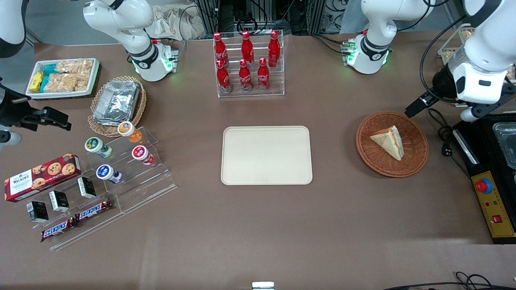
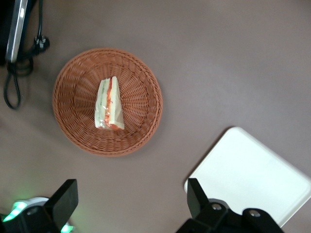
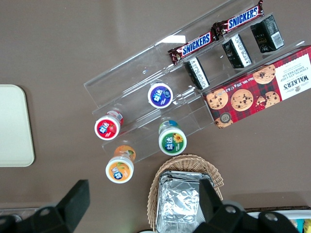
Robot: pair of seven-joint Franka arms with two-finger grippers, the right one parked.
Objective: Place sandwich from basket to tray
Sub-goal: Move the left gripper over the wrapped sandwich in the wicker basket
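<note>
Observation from the room, clock bearings taken on the front camera's picture.

1. The sandwich (image 1: 388,141) lies flat inside the basket (image 1: 419,161), roughly at its centre. Its orange-red and green filling stripe runs along the edge facing the working arm's end of the table (image 1: 258,225).
2. The basket stands at about three o'clock from the tray (image 1: 266,155). The two are well apart, with bare tabletop between them.
3. The gripper (image 2: 131,188) hangs in the air at about one o'clock from the basket, farther from the front camera than the basket and clear of its rim. It touches neither basket nor sandwich.
4. Jaws: spread wide and holding nothing. Both black fingers (image 2: 67,196) show in the left wrist view, with only tabletop between them.
5. A clear rack of red cola bottles (image 1: 250,64) stands at twelve o'clock from the tray.
6. A stepped clear stand with small yogurt cups (image 1: 121,157) sits at nine o'clock, toward the parked arm's end.
</note>
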